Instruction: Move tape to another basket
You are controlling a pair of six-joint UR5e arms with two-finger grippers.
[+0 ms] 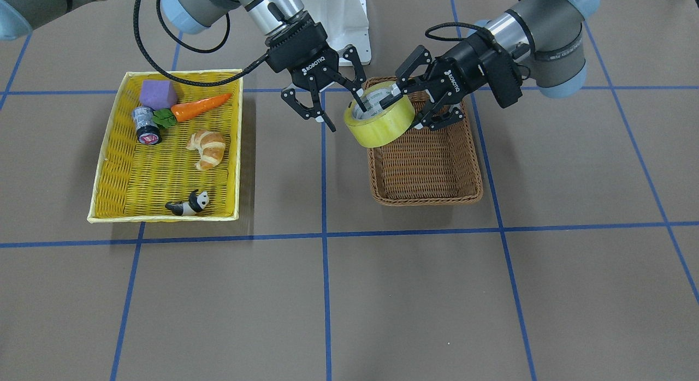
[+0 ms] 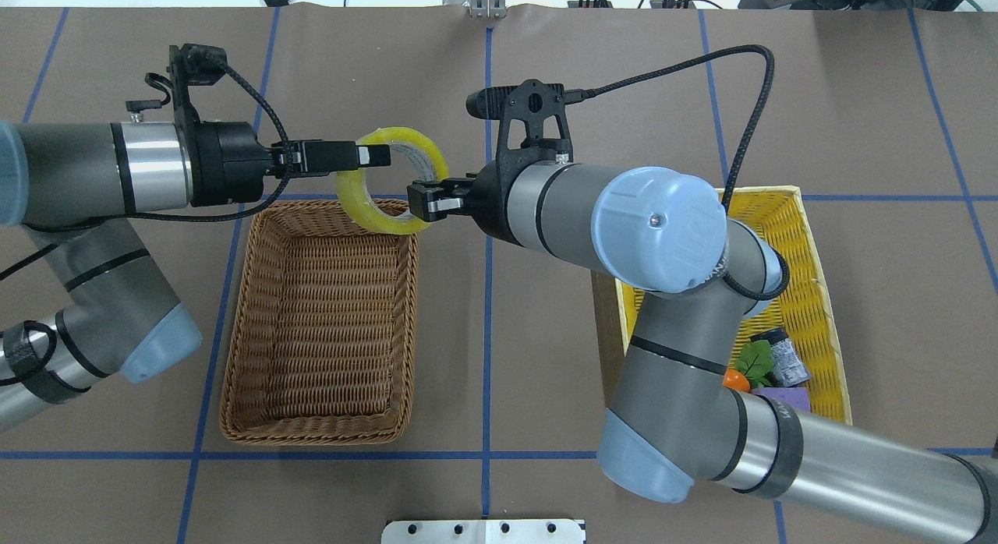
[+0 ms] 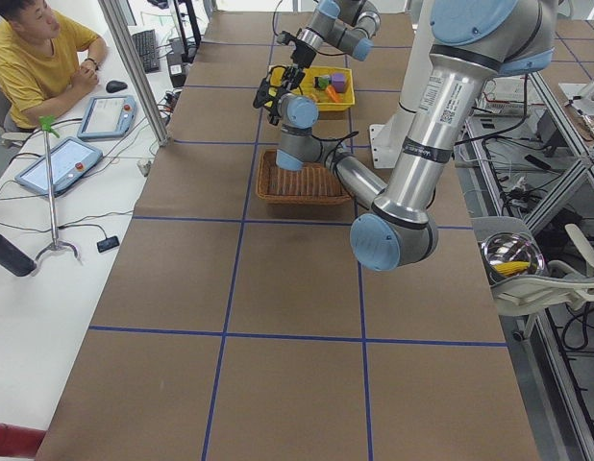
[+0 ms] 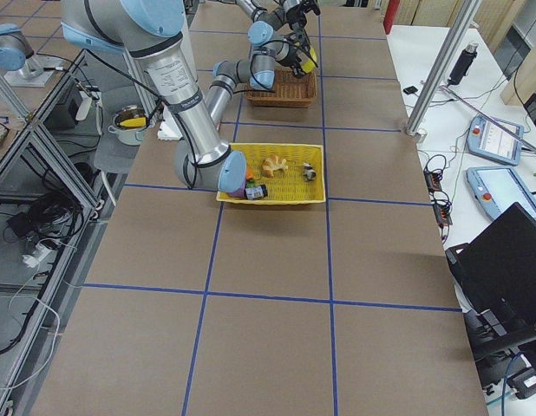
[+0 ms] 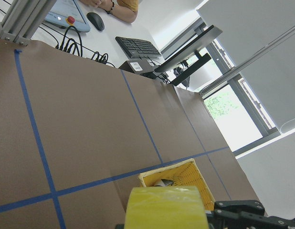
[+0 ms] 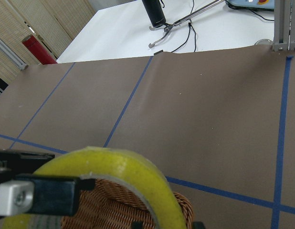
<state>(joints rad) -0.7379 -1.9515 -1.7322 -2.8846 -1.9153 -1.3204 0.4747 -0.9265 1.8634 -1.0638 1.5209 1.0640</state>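
The yellow tape roll hangs in the air over the brown wicker basket, toward the side that faces the yellow basket. My left gripper is shut on the roll's wall, one finger inside the core and one outside. My right gripper is open, with one fingertip inside the core and the other outside the roll. From overhead the tape sits between the left gripper and the right gripper, above the basket. The tape fills the bottom of both wrist views.
The yellow basket holds a purple block, a carrot, a silver-black cylinder, a croissant and a panda figure. My right arm's elbow hangs over it. An operator sits beyond the table's far side.
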